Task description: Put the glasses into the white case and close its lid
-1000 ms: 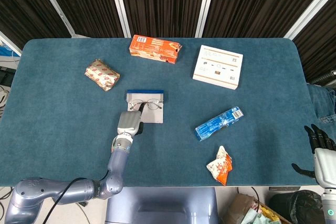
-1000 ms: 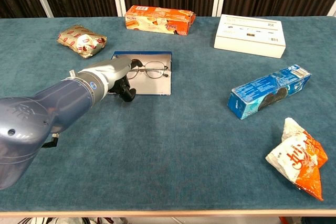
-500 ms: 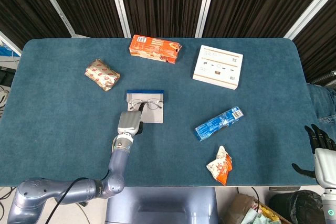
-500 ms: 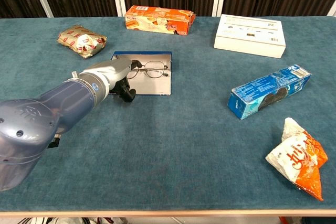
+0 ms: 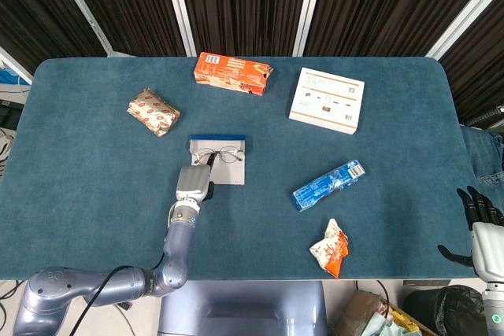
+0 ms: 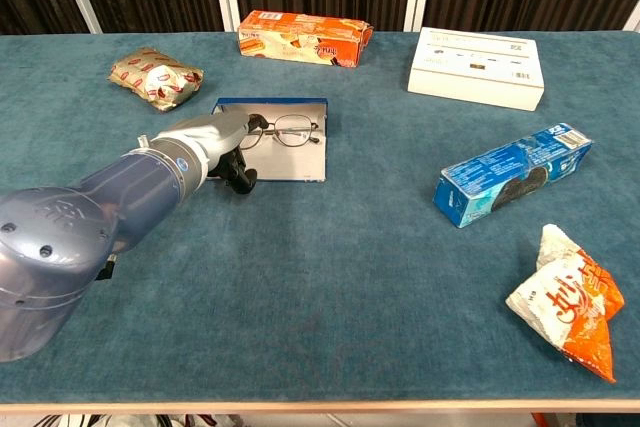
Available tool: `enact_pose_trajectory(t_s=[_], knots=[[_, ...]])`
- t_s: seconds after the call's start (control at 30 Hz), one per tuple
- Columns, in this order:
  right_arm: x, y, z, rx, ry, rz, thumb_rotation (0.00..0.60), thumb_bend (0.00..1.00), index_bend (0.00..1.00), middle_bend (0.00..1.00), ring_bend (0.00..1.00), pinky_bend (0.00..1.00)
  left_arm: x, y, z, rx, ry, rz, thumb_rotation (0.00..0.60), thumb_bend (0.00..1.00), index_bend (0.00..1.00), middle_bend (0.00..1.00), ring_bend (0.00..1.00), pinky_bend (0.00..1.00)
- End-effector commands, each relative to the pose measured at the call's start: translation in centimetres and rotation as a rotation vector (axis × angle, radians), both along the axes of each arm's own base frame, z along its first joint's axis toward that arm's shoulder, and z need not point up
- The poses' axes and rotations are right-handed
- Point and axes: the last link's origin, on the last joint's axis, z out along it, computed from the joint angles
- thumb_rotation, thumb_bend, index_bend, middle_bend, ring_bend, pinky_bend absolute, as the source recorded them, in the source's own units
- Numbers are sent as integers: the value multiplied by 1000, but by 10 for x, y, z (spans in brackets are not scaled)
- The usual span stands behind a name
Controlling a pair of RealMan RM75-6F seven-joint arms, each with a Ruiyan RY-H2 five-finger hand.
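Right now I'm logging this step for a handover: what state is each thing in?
white case: open, lying flat.
glasses: folded, over the open case, at the left hand's fingers.
left hand: at the glasses' bridge; grip unclear.
right hand: off the table, holding nothing, fingers apart.
blue box: lying flat.

Our count of what lies on the table

We count one pair of glasses (image 6: 285, 132), one white case (image 6: 300, 162), one orange box (image 5: 233, 72), one white box (image 5: 327, 100), one blue carton (image 5: 328, 185), one gold-and-red wrapped packet (image 5: 153, 112), and one orange-and-white snack bag (image 5: 331, 248). We also see two hands: the left hand (image 5: 194, 185) at the case and the right hand (image 5: 478, 218) off the table's edge.
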Motion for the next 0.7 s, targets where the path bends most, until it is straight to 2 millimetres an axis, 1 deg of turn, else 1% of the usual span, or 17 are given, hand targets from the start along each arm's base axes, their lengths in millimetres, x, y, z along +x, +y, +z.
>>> enact_pose_trajectory(t_s=[0.03, 0.7], knots=[[0, 0, 0, 1, -1, -1, 600, 193, 46, 10, 81, 161, 1, 2, 0, 6, 1, 2, 600, 547, 0, 841, 871, 846], [0, 0, 0, -2, -4, -3, 600, 196, 46, 9, 81, 161, 10, 12, -5, 48, 52, 4, 600, 547, 0, 841, 872, 846]])
